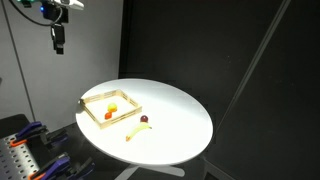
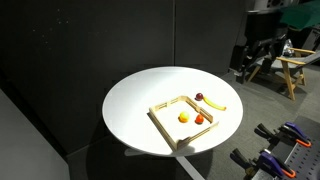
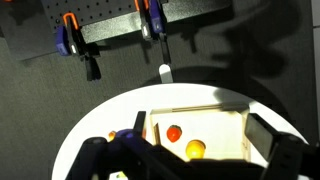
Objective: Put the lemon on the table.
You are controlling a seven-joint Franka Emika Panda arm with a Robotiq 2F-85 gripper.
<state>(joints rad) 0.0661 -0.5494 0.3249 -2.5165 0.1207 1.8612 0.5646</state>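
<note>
- The gripper [image 1: 58,40] hung high, out beyond the table's [image 2: 135,105] edge, its fingers spread and empty.
- The lemon [image 2: 184,117] lay inside the tray [image 2: 166,104], near the table's edge.
- The lemon was therefore well below the gripper; it was roundish, so no long axis mattered.

1. The round white table [image 1: 175,115] carries everything.
2. A square wooden tray [image 2: 165,127] lies on the top, toward one side and near the edge.
3. A banana [image 1: 137,131] lies flat on the top, outside the tray and just beside it.
4. A small dark-red fruit [image 1: 144,118] lies on the top next to the banana, near a corner of the tray.
</note>
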